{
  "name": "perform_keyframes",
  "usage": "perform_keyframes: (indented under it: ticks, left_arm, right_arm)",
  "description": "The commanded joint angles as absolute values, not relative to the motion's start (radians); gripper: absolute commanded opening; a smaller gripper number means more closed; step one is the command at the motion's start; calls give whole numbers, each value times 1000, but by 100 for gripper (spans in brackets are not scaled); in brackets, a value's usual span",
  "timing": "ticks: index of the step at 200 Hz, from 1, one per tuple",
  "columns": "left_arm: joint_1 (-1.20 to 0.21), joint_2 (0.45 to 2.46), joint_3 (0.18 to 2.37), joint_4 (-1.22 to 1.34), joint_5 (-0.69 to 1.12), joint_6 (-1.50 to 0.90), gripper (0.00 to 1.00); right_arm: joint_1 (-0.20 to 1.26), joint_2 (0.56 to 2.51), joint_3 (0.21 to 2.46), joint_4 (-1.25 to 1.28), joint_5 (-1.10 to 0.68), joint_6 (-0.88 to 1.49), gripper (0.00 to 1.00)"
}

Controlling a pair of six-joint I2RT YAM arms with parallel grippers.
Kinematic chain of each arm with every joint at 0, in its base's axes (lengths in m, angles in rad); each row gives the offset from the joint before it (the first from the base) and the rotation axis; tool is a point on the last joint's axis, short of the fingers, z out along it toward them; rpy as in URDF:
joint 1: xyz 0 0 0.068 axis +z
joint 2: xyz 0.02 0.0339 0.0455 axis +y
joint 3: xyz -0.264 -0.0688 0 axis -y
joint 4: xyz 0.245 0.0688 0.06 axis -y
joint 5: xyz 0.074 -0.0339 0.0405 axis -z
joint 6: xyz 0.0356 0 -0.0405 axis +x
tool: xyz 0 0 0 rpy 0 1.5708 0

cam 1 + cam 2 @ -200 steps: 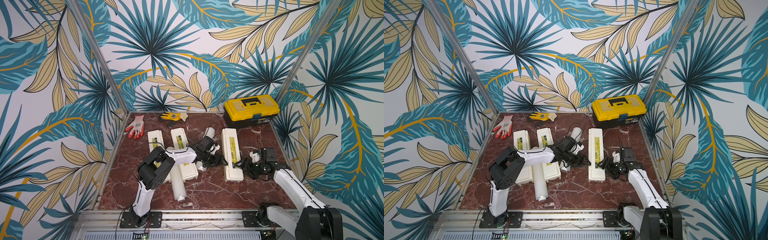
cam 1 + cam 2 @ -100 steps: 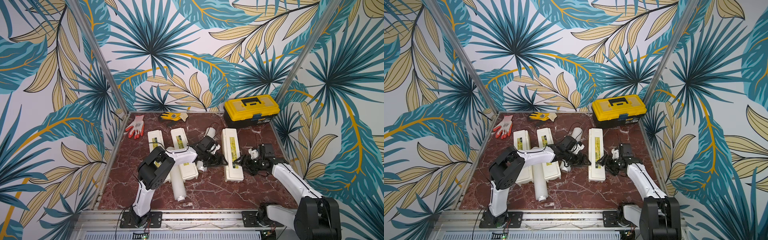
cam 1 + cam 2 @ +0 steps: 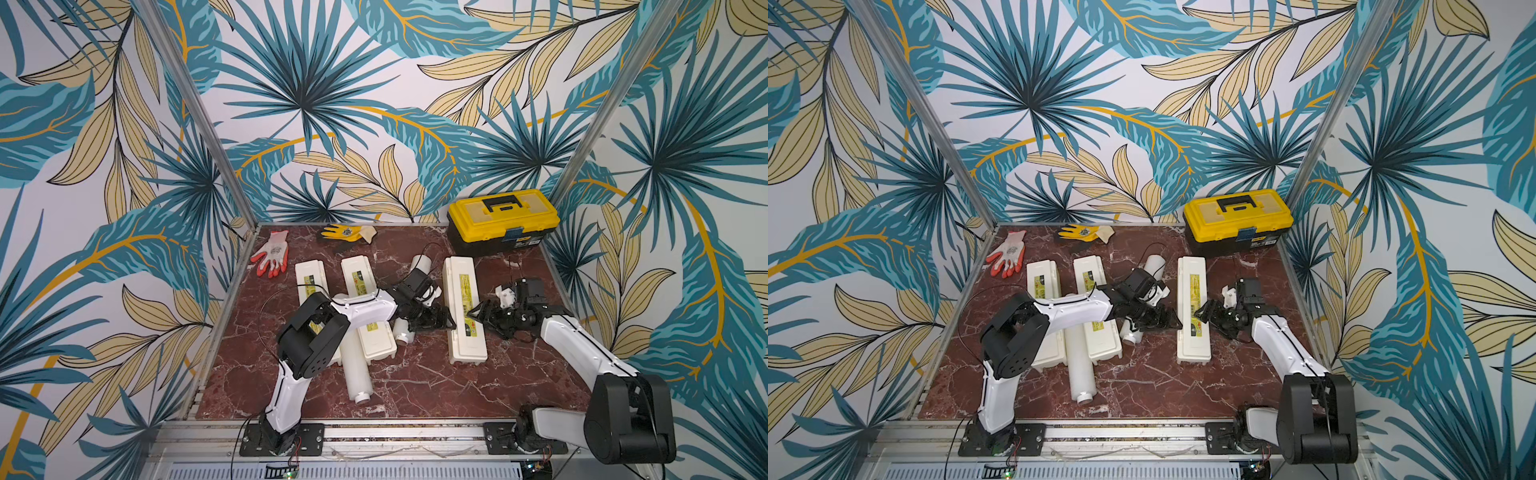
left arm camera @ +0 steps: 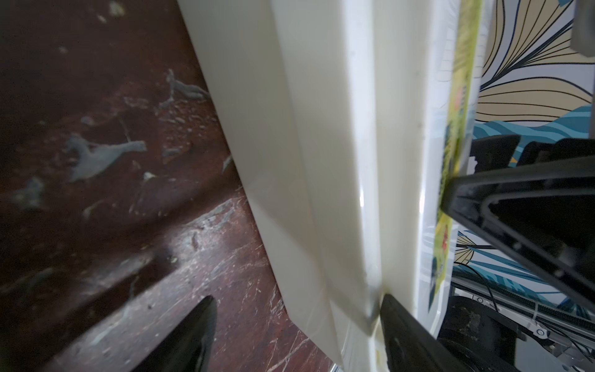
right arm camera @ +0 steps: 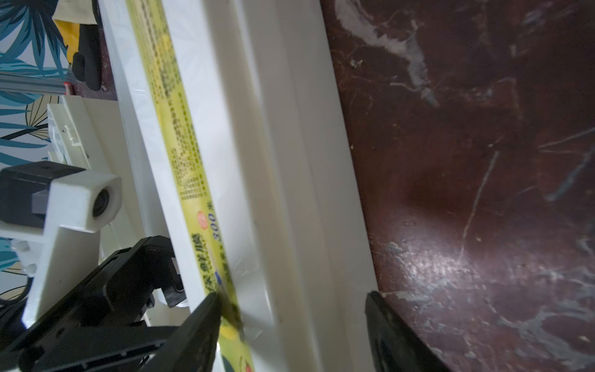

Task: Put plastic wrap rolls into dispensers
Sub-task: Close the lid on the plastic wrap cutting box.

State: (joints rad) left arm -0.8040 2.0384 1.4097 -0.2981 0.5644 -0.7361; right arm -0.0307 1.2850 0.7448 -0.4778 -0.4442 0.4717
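Three cream dispensers lie closed on the marble: left, middle, right. One plastic wrap roll lies in front between the first two. A second roll runs under my left arm. My left gripper is open at the right dispenser's left side; one fingertip touches the lid seam, the other hovers over the table. My right gripper is open astride that dispenser's other long edge, one fingertip on the yellow label, the other at its base.
A yellow-and-black toolbox stands at the back right. A red-and-white glove and a yellow glove lie along the back. Patterned walls close three sides; a metal rail runs along the front.
My right gripper has moved toward the back, along the right dispenser's edge. My left gripper has stayed at the dispenser's other side with its jaws a little wider.
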Motion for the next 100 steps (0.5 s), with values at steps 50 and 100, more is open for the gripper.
perform_keyframes:
  ticks: [50,100]
  left_arm:
    - [-788,2085,1485,-328,512,-706,84]
    - [-779,2074,1512,-327,497,-678,84]
  right_arm:
    - [-34,1471,780,-558,-344,384,67]
    - [-33,1535,827,-502,-421,378,66]
